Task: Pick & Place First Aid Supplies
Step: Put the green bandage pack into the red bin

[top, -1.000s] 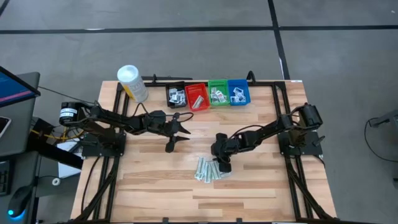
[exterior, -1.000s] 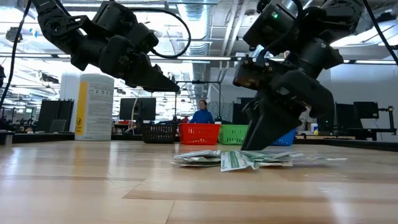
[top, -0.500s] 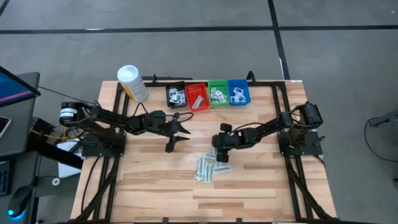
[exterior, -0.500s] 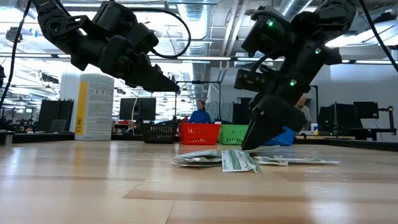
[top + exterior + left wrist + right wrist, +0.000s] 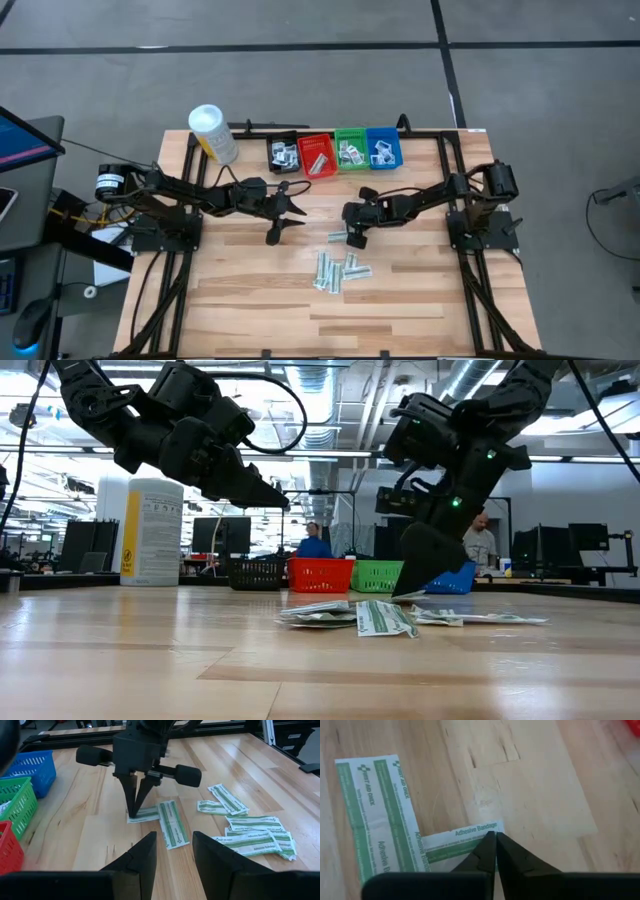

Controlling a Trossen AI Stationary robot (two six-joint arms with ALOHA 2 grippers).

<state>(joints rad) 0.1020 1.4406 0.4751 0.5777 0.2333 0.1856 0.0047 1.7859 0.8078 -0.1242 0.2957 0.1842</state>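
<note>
Several pale-green wrapped strips (image 5: 340, 272) lie flat in a loose pile at the middle of the table. One strip (image 5: 451, 844) lies apart on the pile's far side, with another (image 5: 379, 815) crossing its end. My right gripper (image 5: 350, 240) stands over that strip, shut on its free end. My left gripper (image 5: 288, 222) hangs open above the table to the left of the pile, touching nothing. My right gripper has its two shut fingertips (image 5: 489, 845) on the short end (image 5: 479, 828) of the printed strip, pinched at their very tips. The fingers (image 5: 134, 795) slant steeply down from the table's right. The strip lies flat on the wood.
Black (image 5: 283, 153), red (image 5: 317, 156), green (image 5: 350, 152) and blue (image 5: 384, 150) bins stand in a row at the far edge, holding small packets. A white canister (image 5: 213, 133) stands at the far left. Bare wood lies toward the near edge.
My right gripper has swung from over the pile toward the table's far edge, tipping and rolling its wrist, and has shut. One strip now lies apart from the pile on its far side.
</note>
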